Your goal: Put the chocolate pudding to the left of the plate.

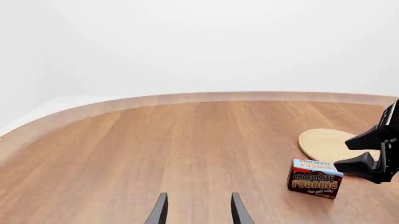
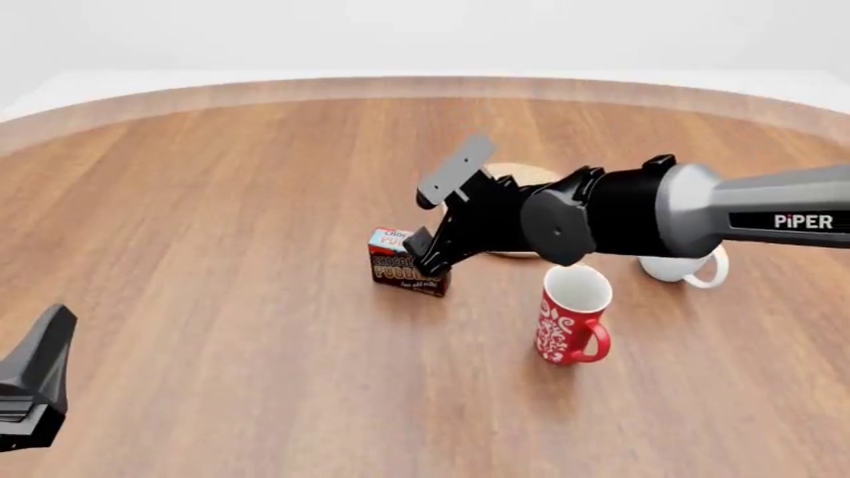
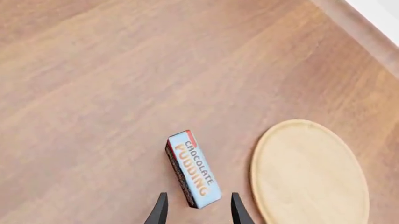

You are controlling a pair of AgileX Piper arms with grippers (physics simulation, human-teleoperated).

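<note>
The chocolate pudding (image 2: 405, 265) is a small brown and red box with a light blue top, standing on the table just left of the plate (image 2: 521, 177), with a narrow gap between them. My right gripper (image 2: 425, 221) hovers over the box, open. In the right wrist view the near end of the chocolate pudding (image 3: 193, 170) lies between the spread fingers of that gripper (image 3: 198, 197), with the plate (image 3: 309, 172) beside it. My left gripper (image 1: 198, 199) is open and empty, far off at the table's near left.
A red patterned mug (image 2: 572, 315) stands in front of my right arm. A white mug (image 2: 687, 268) peeks out from under that arm. The wooden table (image 2: 199, 199) has a curved far edge. The left wrist view shows the pudding (image 1: 315, 178), plate (image 1: 325, 143) and right gripper (image 1: 344, 155).
</note>
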